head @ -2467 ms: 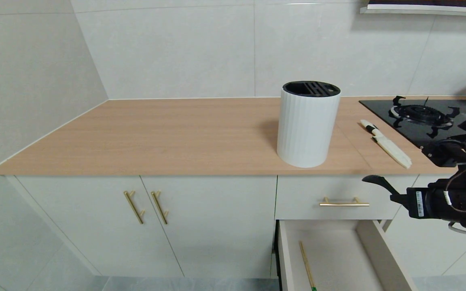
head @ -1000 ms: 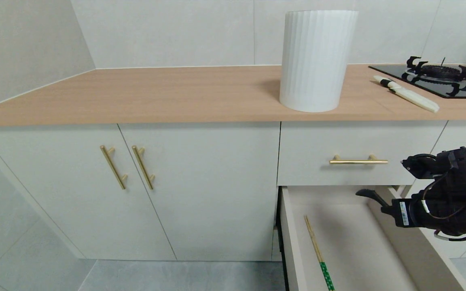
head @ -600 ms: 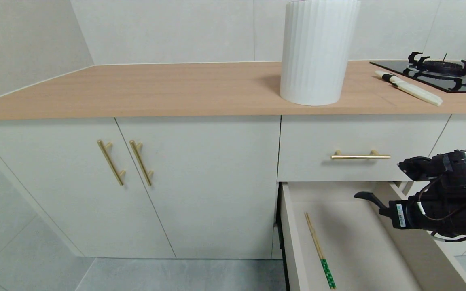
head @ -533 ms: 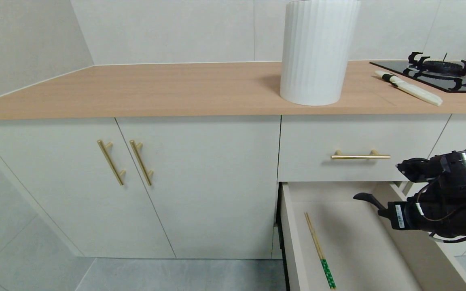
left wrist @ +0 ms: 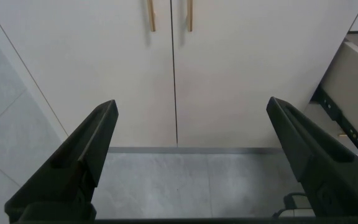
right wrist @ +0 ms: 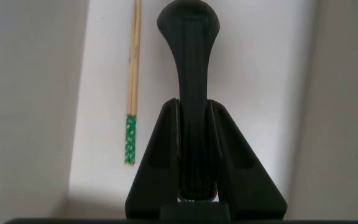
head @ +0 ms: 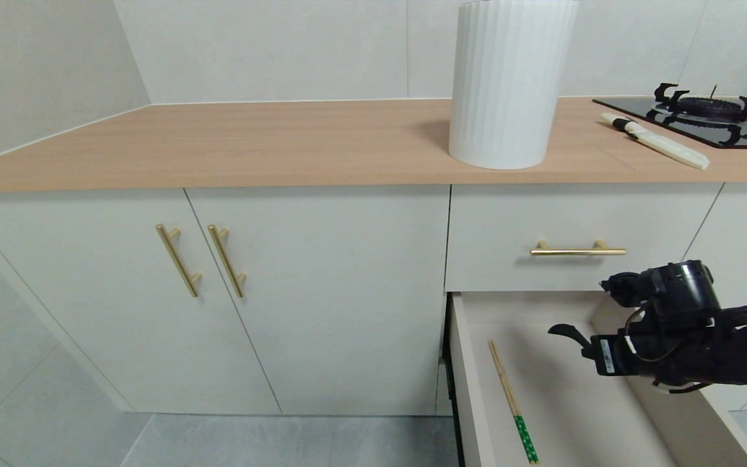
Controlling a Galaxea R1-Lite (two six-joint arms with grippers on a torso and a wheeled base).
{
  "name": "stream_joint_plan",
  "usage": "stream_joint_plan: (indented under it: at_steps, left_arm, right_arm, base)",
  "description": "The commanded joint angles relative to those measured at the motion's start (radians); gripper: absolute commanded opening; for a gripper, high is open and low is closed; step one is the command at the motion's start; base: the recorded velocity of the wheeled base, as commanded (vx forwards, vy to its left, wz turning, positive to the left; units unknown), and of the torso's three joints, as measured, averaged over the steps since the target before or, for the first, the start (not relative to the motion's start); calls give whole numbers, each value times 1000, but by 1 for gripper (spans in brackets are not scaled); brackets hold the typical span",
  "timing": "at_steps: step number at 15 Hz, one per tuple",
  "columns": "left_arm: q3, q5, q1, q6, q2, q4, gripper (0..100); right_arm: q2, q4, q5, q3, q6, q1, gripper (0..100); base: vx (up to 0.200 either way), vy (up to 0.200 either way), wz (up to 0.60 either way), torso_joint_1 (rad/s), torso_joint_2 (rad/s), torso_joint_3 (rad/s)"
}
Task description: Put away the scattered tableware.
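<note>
Pale bamboo chopsticks [head: 509, 402] with green dotted ends lie along the left wall of the open drawer [head: 466, 389], at 6 o'clock from the white knife block [head: 506, 84]. The right gripper [head: 565, 332], fingers pressed together, hovers at the chopsticks' 1 o'clock. The left gripper [left wrist: 191, 109] is spread wide, facing cabinet doors [left wrist: 173, 62]. A cream knife [head: 655, 149] lies on the countertop [head: 283, 143] at the block's 3 o'clock.

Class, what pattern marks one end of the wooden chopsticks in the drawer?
The wooden chopsticks end in green with white dots; clearest in right wrist view.
</note>
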Motion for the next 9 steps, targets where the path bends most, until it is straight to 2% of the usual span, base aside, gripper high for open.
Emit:
stream_joint_plan:
  at_steps: [1, 4, 9]
  left_arm:
    - [0, 0, 0, 0, 0, 0, 100]
    - [0, 0, 0, 0, 0, 0, 100]
    - [0, 0, 0, 0, 0, 0, 100]
  right_arm:
    - [159, -62, -1, 2, 3, 1, 0]
    - [263, -148, -7, 4, 16, 1, 0]
    - [378, -200, -29, -1, 16, 1, 0]
  base:
    - [0, 0, 0, 0, 0, 0]
    - [0, 0, 0, 0, 0, 0]
    - [0, 0, 0, 0, 0, 0]
